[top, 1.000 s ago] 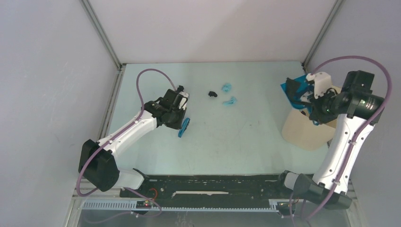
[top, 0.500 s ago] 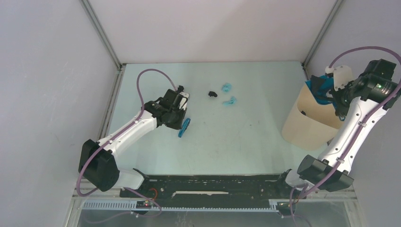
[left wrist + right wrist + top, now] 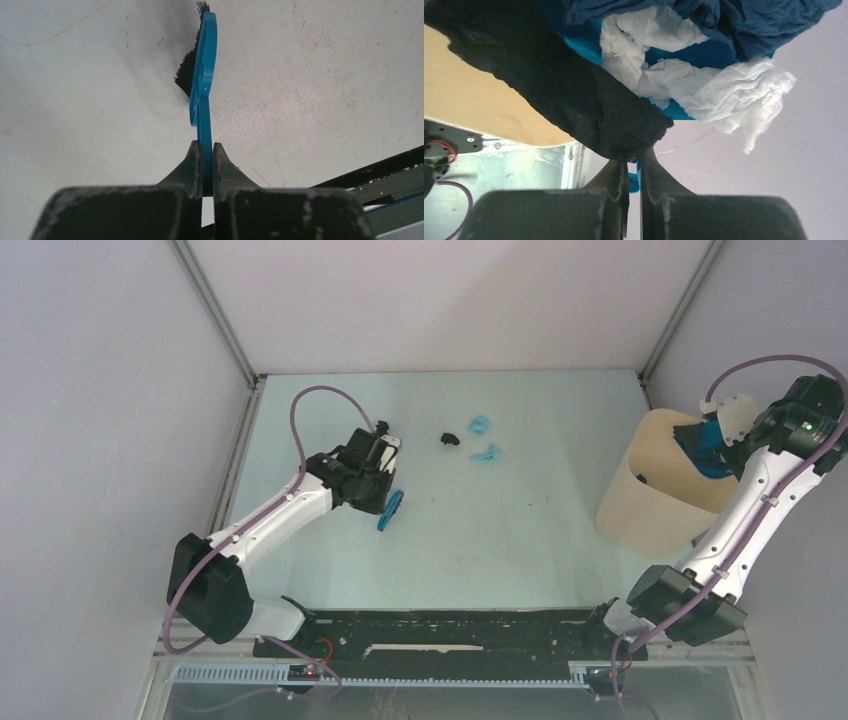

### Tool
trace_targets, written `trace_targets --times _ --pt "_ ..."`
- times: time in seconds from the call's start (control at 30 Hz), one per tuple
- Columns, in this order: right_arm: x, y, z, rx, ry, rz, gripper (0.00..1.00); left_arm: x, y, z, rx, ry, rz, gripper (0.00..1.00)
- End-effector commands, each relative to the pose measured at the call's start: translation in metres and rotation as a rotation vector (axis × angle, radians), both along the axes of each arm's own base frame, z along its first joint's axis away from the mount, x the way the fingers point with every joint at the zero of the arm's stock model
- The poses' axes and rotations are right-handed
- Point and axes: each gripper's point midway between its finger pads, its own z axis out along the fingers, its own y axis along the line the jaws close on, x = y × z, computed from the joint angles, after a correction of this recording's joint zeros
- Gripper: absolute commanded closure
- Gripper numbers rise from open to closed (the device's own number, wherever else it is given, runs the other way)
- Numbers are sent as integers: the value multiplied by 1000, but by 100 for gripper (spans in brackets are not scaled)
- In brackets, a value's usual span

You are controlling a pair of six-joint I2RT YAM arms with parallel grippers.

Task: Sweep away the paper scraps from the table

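- Walls (image 3: 450, 300): plain pale grey panels close in the back and both sides, with grey metal posts in the back corners.
- Table (image 3: 500, 530): flat, pale mint green, lightly scuffed and marked. A black rail runs along its near edge between the arm bases.
- Bin (image 3: 645, 500): tall, beige and open-topped, standing at the table's right edge.
- Dustpan (image 3: 712, 445): blue, held tilted over the bin's mouth. The right gripper (image 3: 634, 162) is closed narrowly on its handle.
- Brush (image 3: 205, 60): blue back with black bristles, set on edge over the left half of the table. The left gripper (image 3: 205, 147) is clamped tight on its thin handle.
- Scraps (image 3: 480, 424): four small crumpled lumps lie on the table at mid-back, well apart from the brush. Two are light blue, a black one (image 3: 450, 438) sits just left of them, and another black one just behind the left gripper.
- More scraps fill the dustpan in the right wrist view:
  - a large black piece (image 3: 554, 85)
  - a dark blue wad (image 3: 704, 20)
  - white crumpled tissue (image 3: 704, 85) spilling over the pan's edge
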Motion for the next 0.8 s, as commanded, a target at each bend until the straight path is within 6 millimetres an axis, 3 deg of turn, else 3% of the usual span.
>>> trace_targets --times 0.0,0.3,0.77 --pt "-4 -29 18 -198 -8 5 100 -5 -2 -3 -6 39 -29 100" --pt "-2 -48 39 -562 -66 116 100 -7 -5 -5 -16 57 -33 100" --pt "4 -53 45 -693 -37 158 100 -8 -5 -7 -15 65 -39 100"
